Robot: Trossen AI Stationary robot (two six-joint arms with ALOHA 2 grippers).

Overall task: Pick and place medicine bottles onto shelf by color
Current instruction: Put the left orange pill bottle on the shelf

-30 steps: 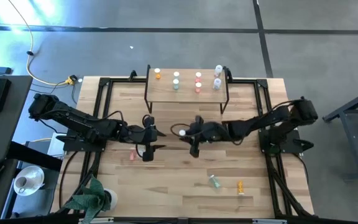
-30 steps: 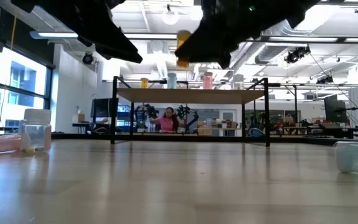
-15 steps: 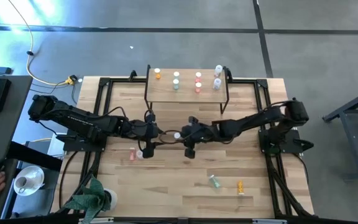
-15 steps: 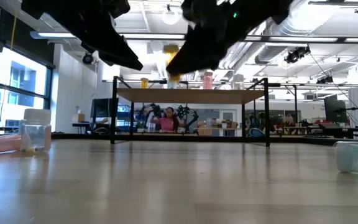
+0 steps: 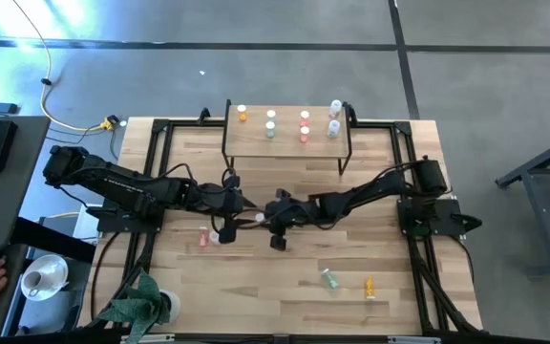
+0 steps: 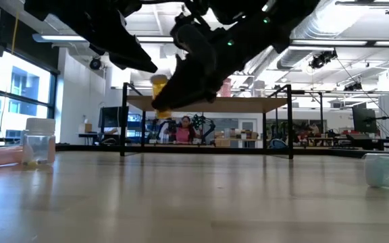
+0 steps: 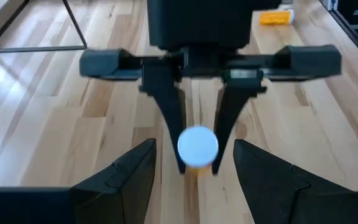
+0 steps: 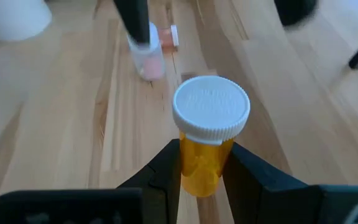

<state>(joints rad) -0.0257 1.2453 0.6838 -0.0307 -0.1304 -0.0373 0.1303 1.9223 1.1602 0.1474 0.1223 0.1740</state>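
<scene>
An orange bottle (image 8: 207, 140) with a white cap stood upright in the right gripper (image 8: 201, 168), whose fingers were closed on its lower body. That bottle hung above the surface (image 5: 256, 287) near its centre, and in the low view it showed in the air in front of the shelf (image 6: 208, 102). The left gripper (image 5: 229, 218) sat just at 9 o'clock of it, fingers spread open and holding nothing; its wrist view looked straight at the white cap between the other arm's fingers.

At 12 o'clock, on the shelf, stood an orange bottle, green bottles, red bottles and clear bottles in separate groups. A pink bottle (image 5: 204, 238) lay on the surface at 8 o'clock of the held one, with a clear bottle (image 6: 38, 142) upright just beside it. At 5 o'clock, near the front edge, lay a green bottle (image 5: 329, 278) and another orange one (image 5: 370, 286).
</scene>
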